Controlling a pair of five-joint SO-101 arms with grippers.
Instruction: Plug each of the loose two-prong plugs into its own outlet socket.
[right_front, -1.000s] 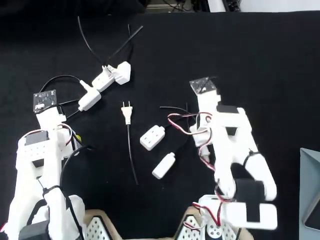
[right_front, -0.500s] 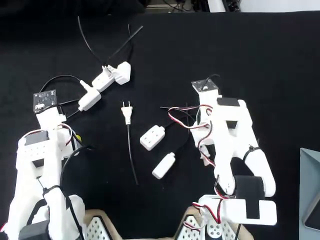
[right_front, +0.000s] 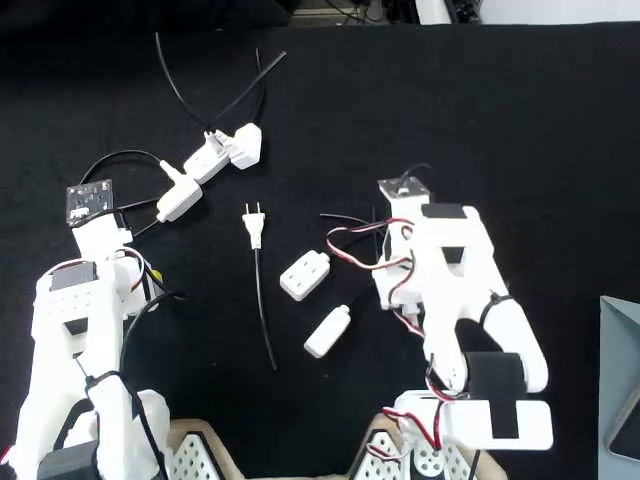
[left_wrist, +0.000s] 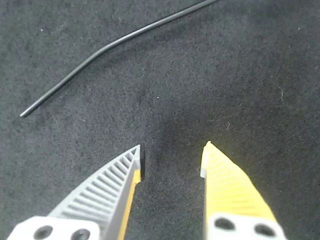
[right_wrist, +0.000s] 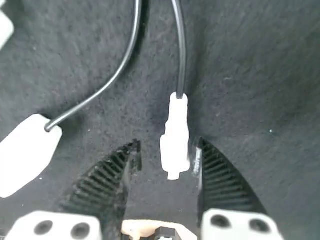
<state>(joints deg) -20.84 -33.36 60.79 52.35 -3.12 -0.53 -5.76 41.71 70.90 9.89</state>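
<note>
My right gripper is open, its black fingers on either side of a small white two-prong plug that lies on the cloth with its black cable running away. A white socket block lies off to one side. From above, the right arm covers that plug. Another loose plug lies mid-table, with two white sockets near it. My left gripper is open over bare cloth, holding nothing, and a thin black cable passes beyond it.
A cluster of white adapters with black cables lies at the back left, near the left arm. A grey box stands at the right edge. The black cloth stretches open at the back right.
The right arm has drawn back a little toward the front. The left arm and the loose parts have not moved.
</note>
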